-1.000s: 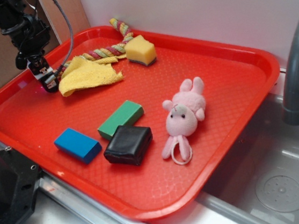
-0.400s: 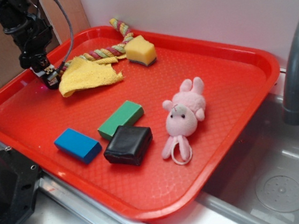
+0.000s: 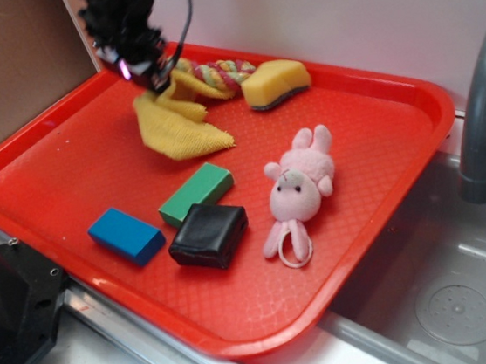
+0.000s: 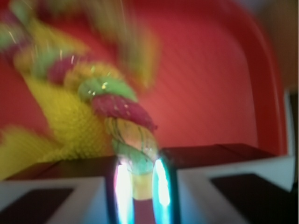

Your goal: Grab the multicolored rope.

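twisted cotton multicolored rope [image 4: 122, 108] is pinched between the claw [image 4: 139, 179] fingers, above fuzzy yellow cloth [image 3: 179, 123].

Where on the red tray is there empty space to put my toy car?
Bare room: the tray's left side, between the yellow cloth and blue block, and the right part beyond the pink bunny. Crowded: the back, around rope, sponge and gripper.
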Controlling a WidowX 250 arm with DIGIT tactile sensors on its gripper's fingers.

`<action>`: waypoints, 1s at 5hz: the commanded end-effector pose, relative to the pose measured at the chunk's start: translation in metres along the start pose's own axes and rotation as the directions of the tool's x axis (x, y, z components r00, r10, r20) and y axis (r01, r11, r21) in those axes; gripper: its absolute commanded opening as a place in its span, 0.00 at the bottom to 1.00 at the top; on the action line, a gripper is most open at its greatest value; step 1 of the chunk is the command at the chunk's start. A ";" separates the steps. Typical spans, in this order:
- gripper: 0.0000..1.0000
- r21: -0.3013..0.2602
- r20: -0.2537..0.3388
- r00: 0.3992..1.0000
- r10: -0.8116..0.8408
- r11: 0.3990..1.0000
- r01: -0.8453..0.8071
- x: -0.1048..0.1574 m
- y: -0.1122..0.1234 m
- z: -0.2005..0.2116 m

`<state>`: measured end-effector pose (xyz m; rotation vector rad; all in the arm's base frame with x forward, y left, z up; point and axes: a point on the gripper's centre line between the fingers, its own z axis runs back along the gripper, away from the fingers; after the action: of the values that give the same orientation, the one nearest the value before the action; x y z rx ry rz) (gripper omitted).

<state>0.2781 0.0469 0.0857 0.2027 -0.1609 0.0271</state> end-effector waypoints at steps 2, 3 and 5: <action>0.00 -0.130 0.069 0.991 0.111 0.986 -0.102 0.005 0.010 0.178; 0.00 -0.159 0.077 0.990 0.117 0.982 -0.103 0.003 0.016 0.202; 0.00 -0.270 0.062 0.978 0.199 0.947 -0.175 -0.027 0.001 0.241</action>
<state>0.2127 -0.0106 0.2965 -0.0668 -0.2088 0.1777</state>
